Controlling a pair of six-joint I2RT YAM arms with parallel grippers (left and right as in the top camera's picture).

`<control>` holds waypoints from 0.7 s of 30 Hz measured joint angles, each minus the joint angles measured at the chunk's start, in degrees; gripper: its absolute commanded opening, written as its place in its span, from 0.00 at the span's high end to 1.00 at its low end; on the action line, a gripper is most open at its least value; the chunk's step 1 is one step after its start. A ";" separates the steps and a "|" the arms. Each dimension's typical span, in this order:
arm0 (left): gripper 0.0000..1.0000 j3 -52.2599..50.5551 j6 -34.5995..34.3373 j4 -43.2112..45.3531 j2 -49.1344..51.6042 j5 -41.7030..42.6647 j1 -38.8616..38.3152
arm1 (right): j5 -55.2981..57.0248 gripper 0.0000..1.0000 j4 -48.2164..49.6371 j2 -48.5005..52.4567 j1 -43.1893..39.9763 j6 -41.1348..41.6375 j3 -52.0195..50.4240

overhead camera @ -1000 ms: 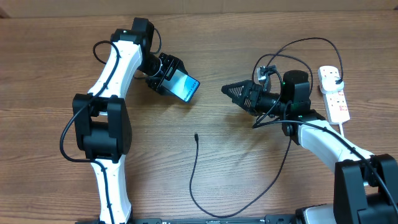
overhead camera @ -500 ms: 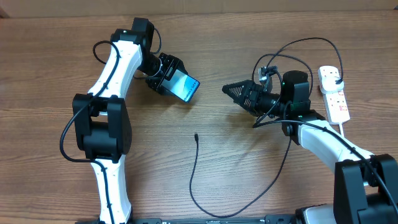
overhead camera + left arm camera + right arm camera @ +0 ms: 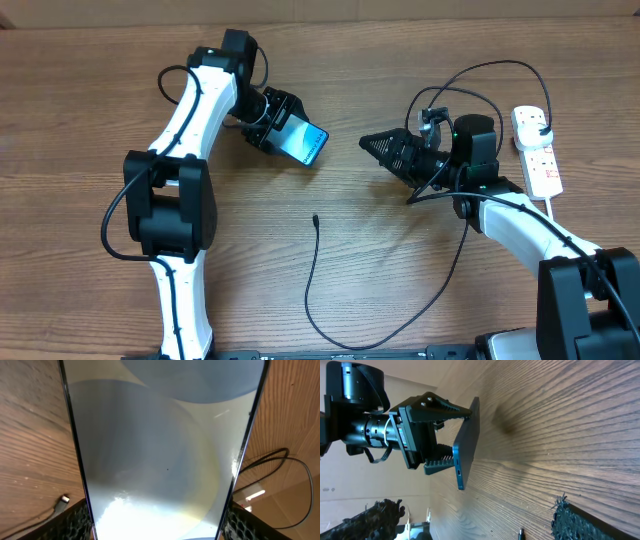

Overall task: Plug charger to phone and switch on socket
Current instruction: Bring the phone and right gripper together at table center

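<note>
The phone (image 3: 304, 141), its cyan-blue screen lit, is held off the table in my left gripper (image 3: 285, 128), which is shut on its sides. In the left wrist view the phone (image 3: 160, 445) fills the frame. The right wrist view shows it edge-on (image 3: 468, 442). My right gripper (image 3: 372, 143) is open and empty, a short way right of the phone and pointing at it. The charger cable's small tip (image 3: 315, 217) lies on the table below the phone; it also shows in the right wrist view (image 3: 521, 533). The cable (image 3: 312, 300) loops round toward the white socket strip (image 3: 543, 165).
A white plug (image 3: 538, 122) sits in the socket strip's far end at the right table edge. Cable loops (image 3: 485, 72) arch over the right arm. The wooden table (image 3: 80, 120) stretches wide around both arms.
My left gripper has shifted the phone slightly to the right. The right gripper has barely moved.
</note>
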 measured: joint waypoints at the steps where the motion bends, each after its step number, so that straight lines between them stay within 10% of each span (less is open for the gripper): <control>1: 0.96 0.00 -0.39 0.04 0.00 -0.02 -0.24 | 0.07 0.00 0.11 0.00 0.02 -0.04 0.00; 21: 0.96 2.64 -4.42 0.42 0.00 0.00 -6.88 | 9.18 0.00 0.96 0.00 7.02 -0.07 0.00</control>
